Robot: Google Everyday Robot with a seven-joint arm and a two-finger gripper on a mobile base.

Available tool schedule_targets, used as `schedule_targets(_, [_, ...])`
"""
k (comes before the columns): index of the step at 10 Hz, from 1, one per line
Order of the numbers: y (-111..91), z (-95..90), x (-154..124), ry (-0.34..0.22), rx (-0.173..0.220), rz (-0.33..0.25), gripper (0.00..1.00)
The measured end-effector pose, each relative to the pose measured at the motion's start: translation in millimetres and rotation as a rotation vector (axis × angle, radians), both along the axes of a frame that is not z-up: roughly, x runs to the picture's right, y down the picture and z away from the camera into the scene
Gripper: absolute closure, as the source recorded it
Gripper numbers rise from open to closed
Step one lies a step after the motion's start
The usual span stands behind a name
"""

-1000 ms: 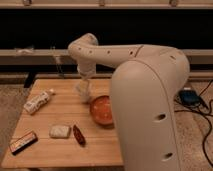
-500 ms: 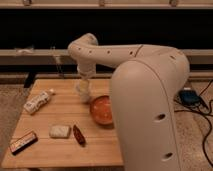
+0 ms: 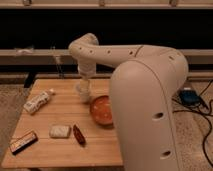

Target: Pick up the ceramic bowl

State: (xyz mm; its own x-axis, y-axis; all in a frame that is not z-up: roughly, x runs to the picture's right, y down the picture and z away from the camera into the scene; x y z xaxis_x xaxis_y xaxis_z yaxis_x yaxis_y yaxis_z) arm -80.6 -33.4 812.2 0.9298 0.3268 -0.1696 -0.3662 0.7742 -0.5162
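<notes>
The ceramic bowl [image 3: 102, 110] is round, shallow and glossy orange-red. It sits on the wooden table [image 3: 60, 150] at its right side, partly hidden by my white arm. My gripper [image 3: 84, 91] hangs over the table just left of and behind the bowl, close to its rim. A small translucent whitish cup seems to sit at the gripper, hard to tell apart from it.
A white bottle [image 3: 38, 101] lies at the table's left. A white packet [image 3: 59, 131], a dark red object [image 3: 79, 134] and a dark bar [image 3: 23, 141] lie near the front. My arm's large body [image 3: 150, 110] covers the table's right. Cables and a blue device [image 3: 190, 96] lie on the floor.
</notes>
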Motion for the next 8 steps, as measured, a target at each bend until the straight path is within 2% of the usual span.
schedule_targets(1, [6, 8.1, 15, 0.007, -0.02, 0.011, 0.2])
schedule_targets(3, [29, 20.2, 47, 0.013, -0.062, 0.048, 0.2])
schedule_targets(4, [45, 32.5, 68, 0.023, -0.088, 0.079, 0.2])
schedule_targets(6, [65, 50.0, 79, 0.036, -0.108, 0.112, 0.2])
schedule_targets(8, [82, 66.1, 79, 0.065, -0.104, 0.134, 0.2])
